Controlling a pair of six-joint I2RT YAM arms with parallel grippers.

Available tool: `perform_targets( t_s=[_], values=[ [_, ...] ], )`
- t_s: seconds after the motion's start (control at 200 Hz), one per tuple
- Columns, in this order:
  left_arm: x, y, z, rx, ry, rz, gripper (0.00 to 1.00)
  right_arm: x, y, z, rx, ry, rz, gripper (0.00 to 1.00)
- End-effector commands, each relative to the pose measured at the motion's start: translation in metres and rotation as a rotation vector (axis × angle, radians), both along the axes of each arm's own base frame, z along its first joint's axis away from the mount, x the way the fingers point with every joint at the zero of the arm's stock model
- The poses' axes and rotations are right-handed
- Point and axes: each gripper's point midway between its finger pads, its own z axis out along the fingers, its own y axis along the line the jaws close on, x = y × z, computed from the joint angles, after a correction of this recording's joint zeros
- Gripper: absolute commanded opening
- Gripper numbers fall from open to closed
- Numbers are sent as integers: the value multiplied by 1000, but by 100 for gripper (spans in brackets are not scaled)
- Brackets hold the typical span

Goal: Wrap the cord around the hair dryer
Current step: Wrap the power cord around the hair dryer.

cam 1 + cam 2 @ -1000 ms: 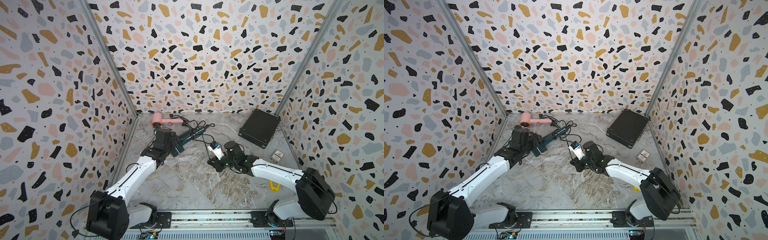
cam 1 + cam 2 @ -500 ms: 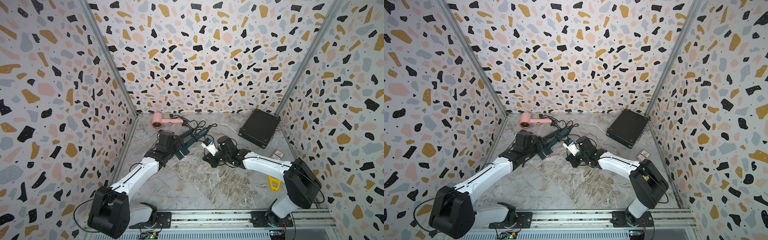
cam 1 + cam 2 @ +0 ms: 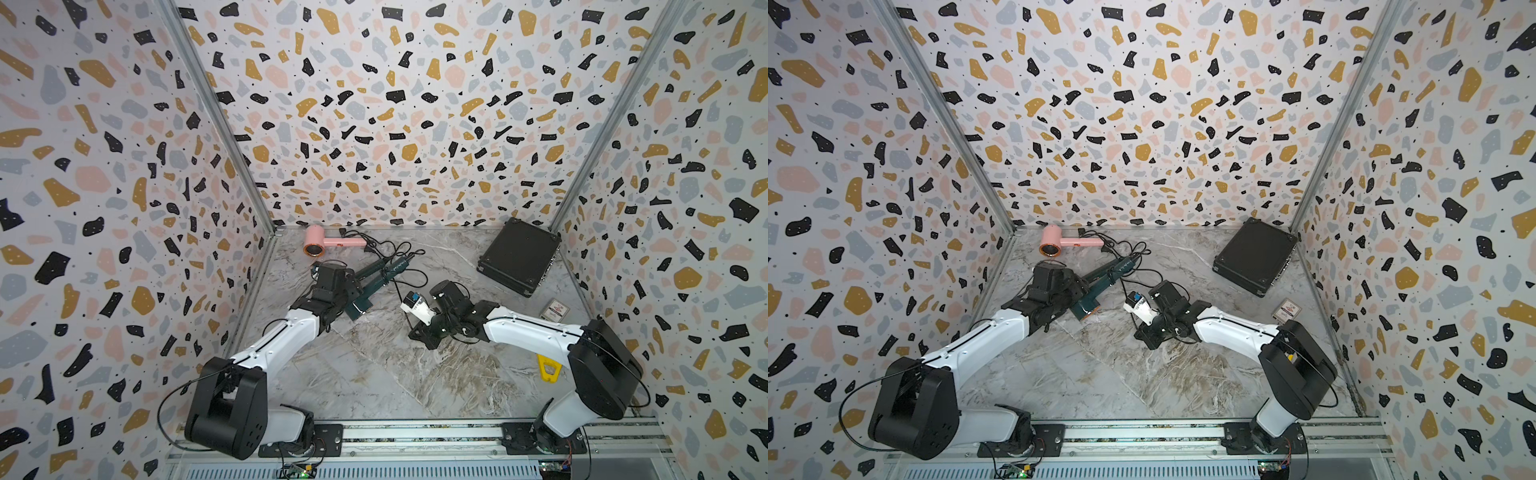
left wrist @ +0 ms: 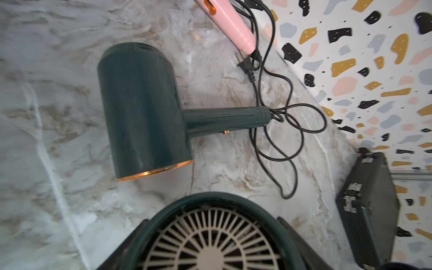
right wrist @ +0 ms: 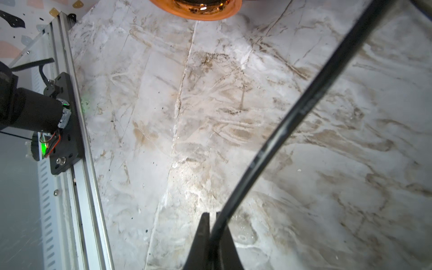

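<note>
Dark-green dryer [image 4: 210, 243], rear grille facing my left wrist camera, clamped across its barrel by the left gripper [image 4: 211, 219], one jaw on each side. In both top views it sits under that gripper at the left rear of the table [image 3: 374, 374], partly hidden.

Black cord [image 5: 304, 109]: one strand is pinched by the right gripper [image 5: 211, 215], jaws pressed together on it, low over the middle of the table. The rest lies in loose loops on the table beyond the dryer handles. I cannot tell which dryer the pinched strand belongs to.

Second green dryer [image 4: 142, 109]: on its side just beside the held one, copper-rimmed mouth toward the table's middle, handle toward the back right.

Pink dryer [image 3: 328, 243]: lying against the back wall, a plug and cord loops beside its handle.

Black case [image 3: 519, 257]: flat in the right rear corner, well apart from both grippers.

Along the right wall I see a small box [image 3: 556, 309] and a yellow tool [image 3: 548, 368].
</note>
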Motion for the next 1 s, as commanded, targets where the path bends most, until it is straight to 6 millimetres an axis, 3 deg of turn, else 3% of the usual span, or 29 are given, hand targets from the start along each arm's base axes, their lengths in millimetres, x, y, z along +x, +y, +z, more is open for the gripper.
perform_targets(
  t_s=[0.0,0.12,0.285,0.451,0.566,0.706,0.786,0.906,0.996],
  values=[
    [28,30,52,182,-170,108,0,-23,-17,17,-65,-3,60,0],
    [24,33,60,386,-167,76,0,-17,-21,39,-94,-75,73,0],
    [25,14,59,515,-140,-61,0,-1,-18,78,-98,-202,99,0],
    [14,-8,42,621,-28,-275,0,28,-27,121,-187,-383,80,0],
    [6,-20,35,636,4,-387,0,35,-22,149,-188,-428,107,0],
    [-9,-44,32,608,-6,-567,0,51,-26,154,-290,-487,140,0],
    [-23,-53,28,610,26,-684,0,49,-34,155,-350,-477,175,0],
    [-41,-49,23,659,76,-739,0,43,-51,158,-436,-480,237,0],
    [-44,-40,29,715,68,-706,0,53,-70,159,-560,-509,220,0]
  ],
)
